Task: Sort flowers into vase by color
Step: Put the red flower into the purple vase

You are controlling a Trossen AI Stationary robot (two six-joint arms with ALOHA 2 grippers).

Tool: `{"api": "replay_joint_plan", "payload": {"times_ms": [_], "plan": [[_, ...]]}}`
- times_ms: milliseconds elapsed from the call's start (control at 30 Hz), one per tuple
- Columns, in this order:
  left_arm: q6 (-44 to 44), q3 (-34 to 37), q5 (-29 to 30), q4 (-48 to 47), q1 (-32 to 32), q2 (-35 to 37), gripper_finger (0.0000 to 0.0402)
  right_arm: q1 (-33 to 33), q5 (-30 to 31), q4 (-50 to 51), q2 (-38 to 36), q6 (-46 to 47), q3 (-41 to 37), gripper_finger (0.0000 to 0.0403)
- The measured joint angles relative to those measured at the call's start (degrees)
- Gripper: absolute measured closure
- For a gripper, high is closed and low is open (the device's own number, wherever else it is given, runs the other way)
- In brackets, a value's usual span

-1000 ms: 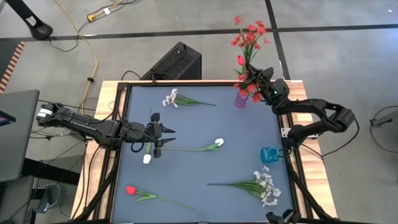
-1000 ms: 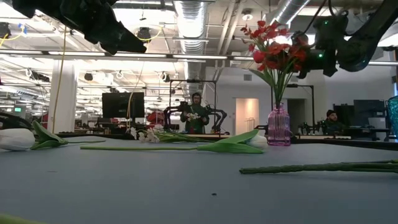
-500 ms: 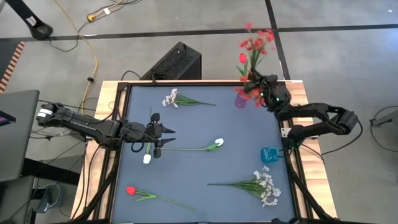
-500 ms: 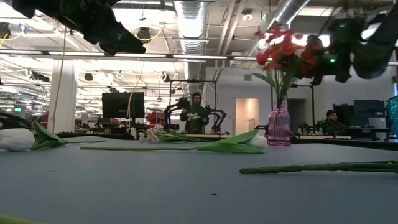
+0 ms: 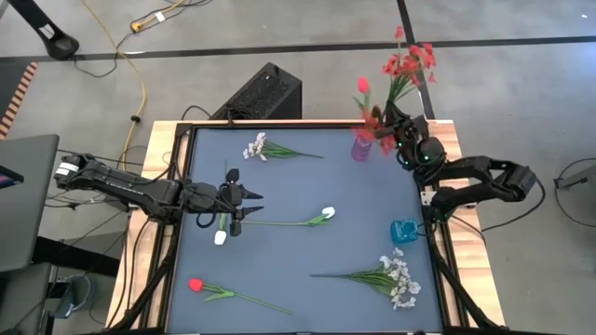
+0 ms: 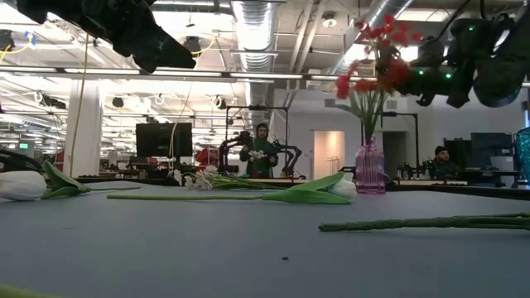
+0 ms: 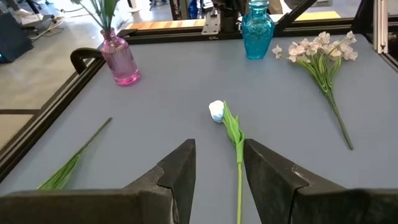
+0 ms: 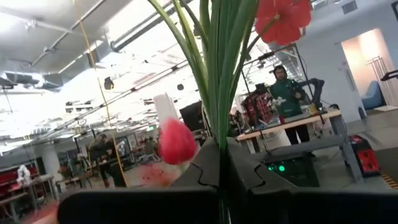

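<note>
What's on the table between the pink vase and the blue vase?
Nothing: in the high view, the mat between the pink vase and the blue vase is bare.

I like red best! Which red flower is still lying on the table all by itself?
The red tulip lying at the table's near-left corner. The other red flowers are up at the pink vase, their stems gripped by the right pincer.

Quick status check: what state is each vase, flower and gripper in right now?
Pink vase: upright, holding red flowers.
Blue vase: upright, empty.
White tulip: lying flat.
Red tulip: lying flat.
White sprays: lying flat.
Right gripper: shut on the red stems.
Left gripper: open, over the tulip's stem.
</note>
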State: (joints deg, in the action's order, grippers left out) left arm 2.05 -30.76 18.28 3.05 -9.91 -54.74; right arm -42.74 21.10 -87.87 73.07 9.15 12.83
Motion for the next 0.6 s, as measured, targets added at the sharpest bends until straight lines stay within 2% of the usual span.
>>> {"api": "replay_joint_plan", "payload": {"times_ms": [167,367,600], "plan": [[0.5,0.0,0.0,-0.1,0.0,0.0,0.0276,0.0,-0.2,0.6,1.2,1.3,1.7,0.0375],[0.2,0.0,0.0,-0.1,0.0,0.0,0.0276,1.4,-0.1,-1.8,6.1,1.0,2.2,0.0375],[0.3,0.2,-0.1,-1.4,-0.2,0.0,0.0276,3.0,0.9,-2.0,7.8,-2.1,3.7,0.0375]]}}
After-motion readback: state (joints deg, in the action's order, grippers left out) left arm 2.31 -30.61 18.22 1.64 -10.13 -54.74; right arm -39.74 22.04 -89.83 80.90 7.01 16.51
